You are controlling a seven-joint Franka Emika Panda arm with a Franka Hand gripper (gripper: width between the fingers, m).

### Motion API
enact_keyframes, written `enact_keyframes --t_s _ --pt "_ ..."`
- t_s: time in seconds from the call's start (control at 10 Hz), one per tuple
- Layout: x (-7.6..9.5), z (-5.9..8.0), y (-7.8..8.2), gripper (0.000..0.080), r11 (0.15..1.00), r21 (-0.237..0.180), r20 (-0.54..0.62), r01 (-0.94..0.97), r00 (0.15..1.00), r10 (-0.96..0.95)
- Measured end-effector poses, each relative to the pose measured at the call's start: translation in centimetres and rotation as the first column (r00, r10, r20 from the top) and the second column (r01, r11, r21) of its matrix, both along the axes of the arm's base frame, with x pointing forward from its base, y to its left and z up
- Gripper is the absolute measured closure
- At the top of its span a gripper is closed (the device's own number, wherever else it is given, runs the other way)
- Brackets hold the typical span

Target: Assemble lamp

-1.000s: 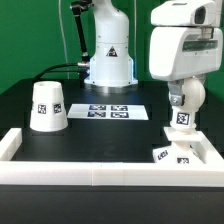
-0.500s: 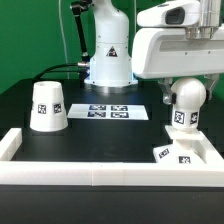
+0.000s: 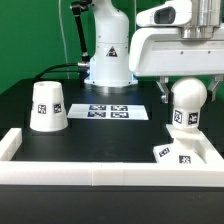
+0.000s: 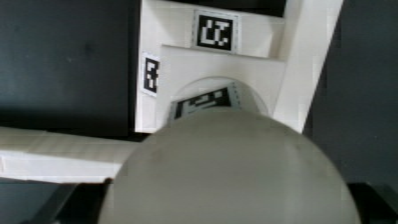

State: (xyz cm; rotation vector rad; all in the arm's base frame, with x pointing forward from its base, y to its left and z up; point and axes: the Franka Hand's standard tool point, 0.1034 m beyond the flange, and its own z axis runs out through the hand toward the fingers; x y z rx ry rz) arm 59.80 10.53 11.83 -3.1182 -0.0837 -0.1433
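My gripper [image 3: 184,88] is shut on the small rounded white bulb [image 3: 184,106] and holds it upright, tag facing front, above the low angular lamp base [image 3: 176,155] in the near right corner. In the wrist view the bulb [image 4: 222,165] fills the foreground between the dark fingers of my gripper [image 4: 222,205], with the tagged base [image 4: 217,45] below it. I cannot tell whether the bulb touches the base. The tapered white shade [image 3: 46,106] stands on the black table at the exterior view's left, apart from my gripper.
The marker board [image 3: 113,111] lies mid-table in front of the arm's pedestal [image 3: 108,60]. A raised white border [image 3: 95,172] runs along the table's front, with side walls at the left [image 3: 10,145] and right [image 3: 215,150].
The hand has turned about the bulb and now shows broadside. The bulb stays at about the same place over the base. The shade has not moved.
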Motion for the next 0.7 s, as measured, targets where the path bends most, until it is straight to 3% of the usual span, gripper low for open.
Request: enact_keyframes --t_s 0.4,0.7 --pt "-0.36 -0.23 -0.35 0.0220 0.900 0.036 -0.037 0.435 0.900 -0.434" --pt "-0.51 -0.30 -0.16 0.0220 0.737 0.051 -0.066 0.674 0.739 -0.671"
